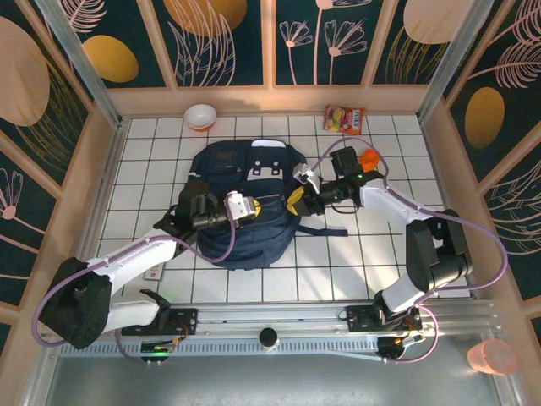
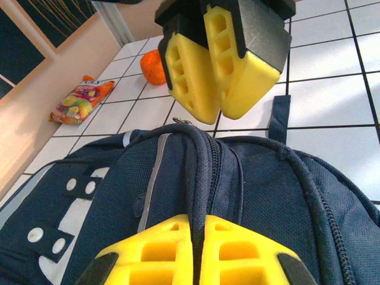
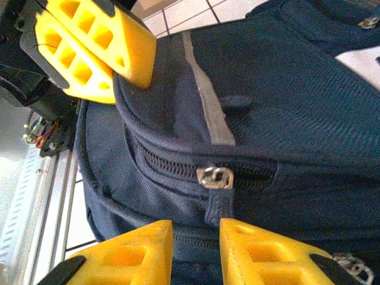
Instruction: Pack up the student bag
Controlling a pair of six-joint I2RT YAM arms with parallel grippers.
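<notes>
Surface: white tiled table point(image 1: 152, 144) | left gripper point(image 2: 198, 237): clamped on the bag's top ridge | navy-blue fabric student bag point(image 1: 254, 245): flat at table centre | right gripper point(image 3: 196, 237): jaws slightly parted astride silver zipper pull point(image 3: 215, 177), not pinching | Advice: centre tab, close firmly, draw along track against left's hold.

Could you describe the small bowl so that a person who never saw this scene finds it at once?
Find the student bag, the big navy backpack in the middle of the tiled table. Beyond its far left corner, near the back wall, stands the bowl. It is round and white with an orange rim, unlike the flat, colourful snack packet further right.
</notes>
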